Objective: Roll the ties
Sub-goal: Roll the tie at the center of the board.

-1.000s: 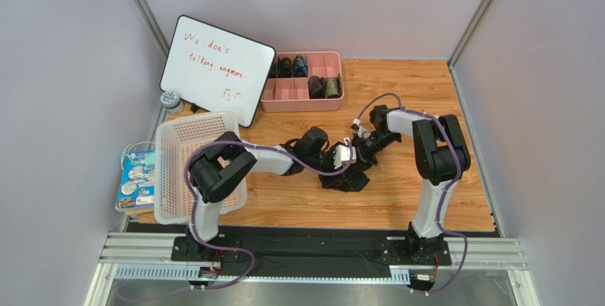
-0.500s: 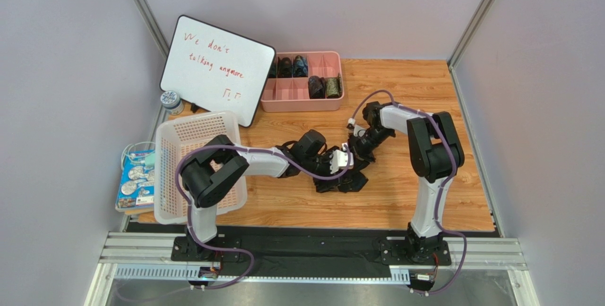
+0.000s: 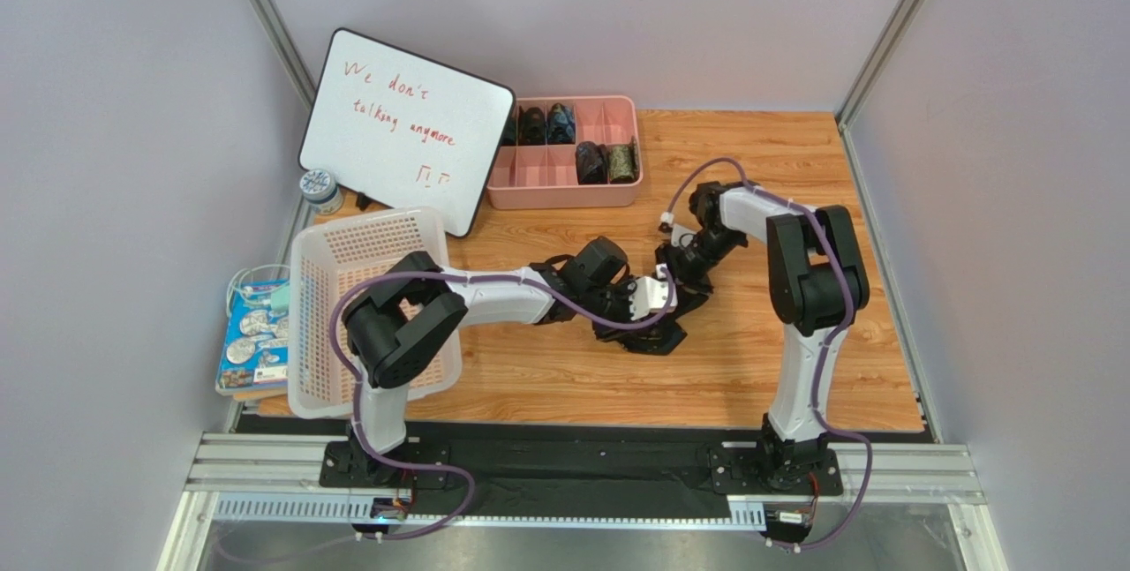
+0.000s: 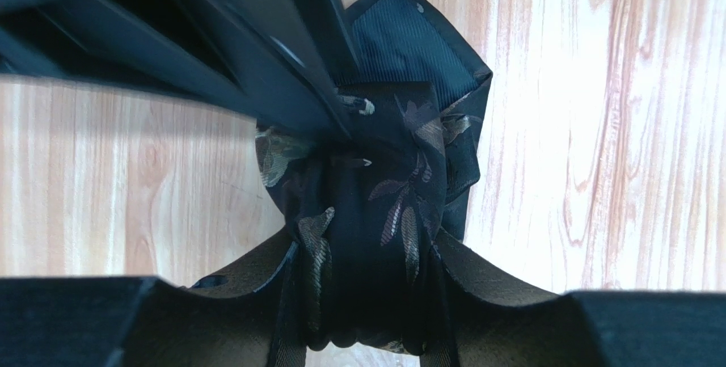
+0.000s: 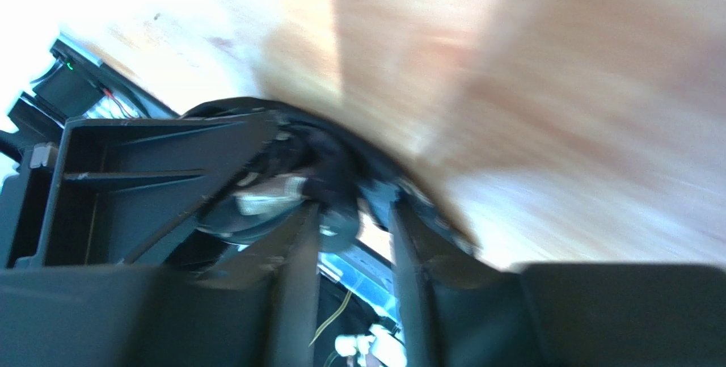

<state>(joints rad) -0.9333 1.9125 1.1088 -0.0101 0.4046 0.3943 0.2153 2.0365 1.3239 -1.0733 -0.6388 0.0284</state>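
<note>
— Closed the left gripper (image 4: 366, 252) in on the tie (image 4: 400, 171) since a second ago; began loosening the right gripper (image 5: 354, 214).

— Gripping now?

— Left: yes, pressed against both sides of the half-rolled coil, down on the table (image 4: 596, 129). Right: tips at the coil's centre, blurred; cannot tell whether free or pinching cloth.

— Handling?

— Probably light, soft, slippery; liable to spring loose. Best squeezed across the outer wraps, never by the loose tail.
</note>
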